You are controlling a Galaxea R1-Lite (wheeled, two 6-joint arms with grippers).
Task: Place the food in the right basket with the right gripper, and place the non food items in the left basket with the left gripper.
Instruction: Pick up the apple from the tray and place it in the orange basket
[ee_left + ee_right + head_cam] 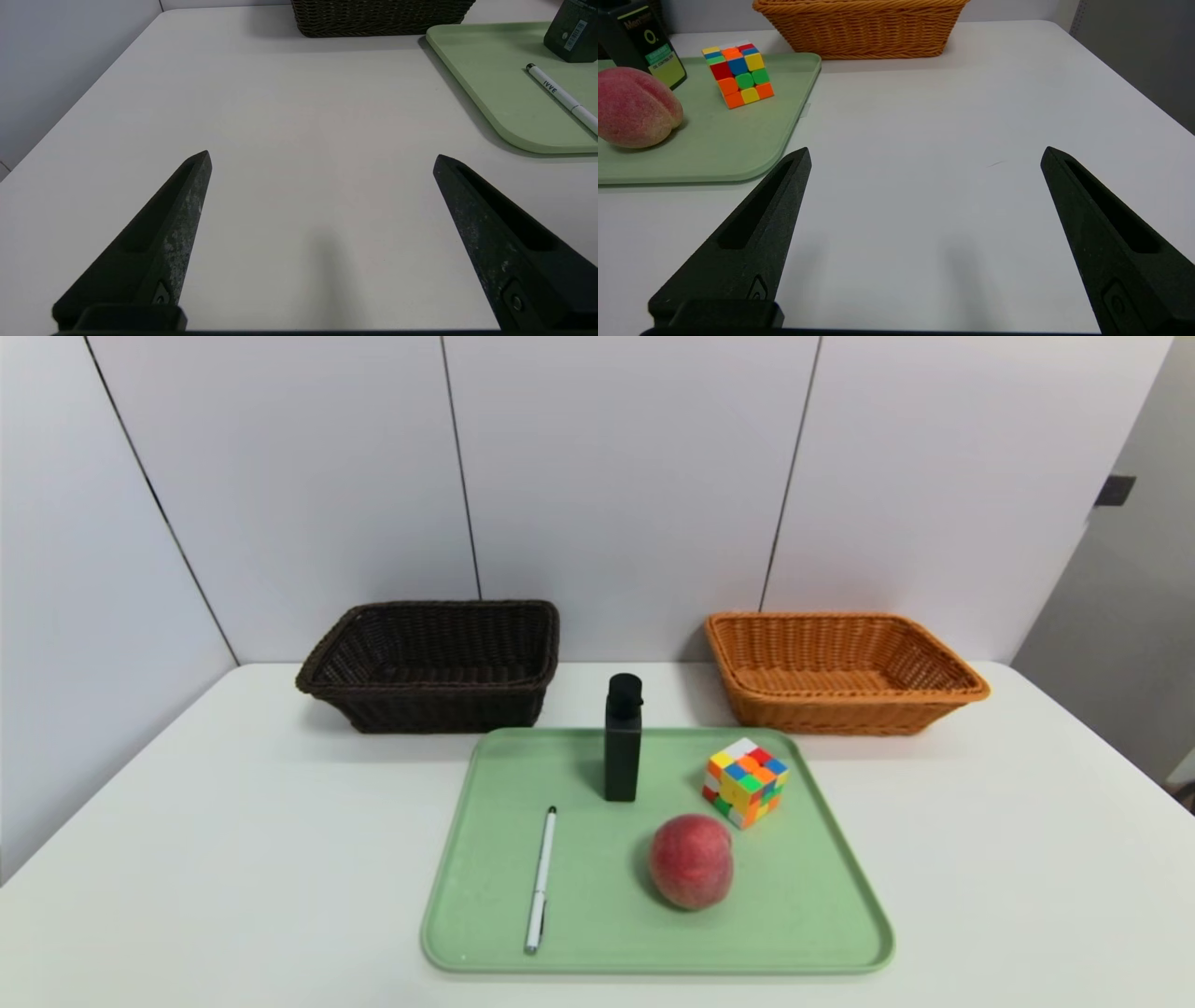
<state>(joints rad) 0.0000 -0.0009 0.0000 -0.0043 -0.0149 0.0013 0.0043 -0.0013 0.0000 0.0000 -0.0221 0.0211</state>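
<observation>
White table [233, 821]: fills the lower half of the head view, with pale wall panels behind it.

Green tray [822, 915]: lower centre of the head view, flat on the table, with four items on it.

Left basket [434, 663]: dark brown wicker, left of centre in the head view, at the back of the table just beyond the tray's far left corner. Nothing shows inside.

Right basket [840, 672]: light orange wicker, right of centre, level with the dark one and well apart from it. Nothing shows inside.

Left gripper [322, 158]: seen only in the left wrist view, over bare table, the tray's corner at that frame's upper right. Its two black fingers are spread wide with nothing between them.

Right gripper [926, 154]: seen only in the right wrist view, over bare table, the tray at that frame's left. Fingers spread wide, holding nothing.

Black bottle [623, 739]: upright at the tray's far middle, centre of the head view.

Peach [691, 861]: on the tray, just below and right of the bottle, apart from it.

Puzzle cube [744, 781]: multicoloured, on the tray, right of the bottle and just above the peach, turned cornerwise.

Pen [541, 879]: white and silver, lying flat on the tray's left part, lower centre-left, running lengthwise toward the bottle's side.
</observation>
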